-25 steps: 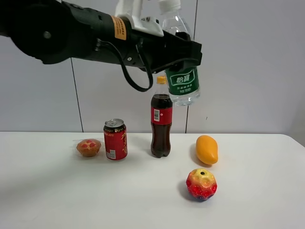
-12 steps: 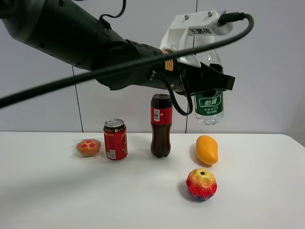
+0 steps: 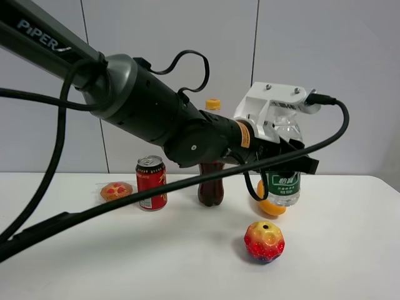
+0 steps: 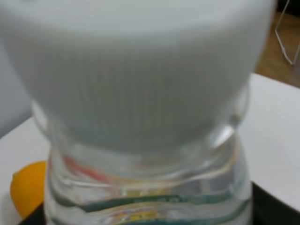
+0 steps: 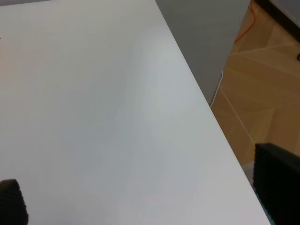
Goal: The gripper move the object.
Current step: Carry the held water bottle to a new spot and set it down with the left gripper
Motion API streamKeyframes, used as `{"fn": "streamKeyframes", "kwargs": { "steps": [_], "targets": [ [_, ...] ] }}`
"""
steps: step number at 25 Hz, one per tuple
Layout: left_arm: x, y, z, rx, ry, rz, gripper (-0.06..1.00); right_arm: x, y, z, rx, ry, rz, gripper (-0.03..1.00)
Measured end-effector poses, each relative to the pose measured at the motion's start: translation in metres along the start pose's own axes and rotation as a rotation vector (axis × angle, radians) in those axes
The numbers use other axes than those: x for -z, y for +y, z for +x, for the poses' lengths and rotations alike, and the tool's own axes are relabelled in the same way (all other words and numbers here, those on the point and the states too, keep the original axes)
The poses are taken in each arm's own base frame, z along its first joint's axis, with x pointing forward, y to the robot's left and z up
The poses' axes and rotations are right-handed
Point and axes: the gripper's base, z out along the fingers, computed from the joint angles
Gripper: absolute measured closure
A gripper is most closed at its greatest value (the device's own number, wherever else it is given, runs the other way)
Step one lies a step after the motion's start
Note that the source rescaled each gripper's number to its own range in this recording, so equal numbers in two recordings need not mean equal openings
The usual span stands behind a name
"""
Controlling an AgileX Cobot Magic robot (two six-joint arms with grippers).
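The clear water bottle (image 3: 281,187) with a dark green label hangs upright in my left gripper (image 3: 288,164), whose black jaws are shut around its upper body. Its base is low over the white table (image 3: 350,250), just in front of the mango (image 3: 269,207); I cannot tell if it touches the table. In the left wrist view the white cap (image 4: 136,70) fills the frame above the bottle's shoulder (image 4: 145,192), with the mango (image 4: 27,187) beside it. My right gripper (image 5: 143,194) is open and empty over bare table near its edge, with both fingertips (image 5: 277,185) showing.
A cola bottle (image 3: 211,190) with a yellow cap stands behind the arm. A red can (image 3: 151,182) and a small tart (image 3: 116,191) stand to the left. A red-yellow fruit (image 3: 264,241) lies in front of the water bottle. A cable (image 3: 75,215) crosses the front left.
My left arm has swung down and to the right with the water bottle, from high above the cola bottle to just in front of the mango.
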Motion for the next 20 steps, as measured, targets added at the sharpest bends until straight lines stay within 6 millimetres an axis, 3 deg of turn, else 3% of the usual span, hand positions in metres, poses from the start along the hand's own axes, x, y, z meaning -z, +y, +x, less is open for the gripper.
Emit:
{"fn": "streamKeyframes", "kwargs": {
  "steps": [6, 15, 20],
  "targets": [
    [-0.011, -0.001, 0.013, -0.004, 0.021, 0.004, 0.89, 0.0, 0.0, 0.0, 0.0, 0.0, 0.0, -0.03],
    [-0.028, -0.019, -0.001, -0.025, -0.036, 0.043, 0.89, 0.0, 0.0, 0.0, 0.0, 0.0, 0.0, -0.03],
    [-0.038, -0.025, 0.013, -0.027, 0.006, 0.047, 0.89, 0.0, 0.0, 0.0, 0.0, 0.0, 0.0, -0.03]
  ]
}}
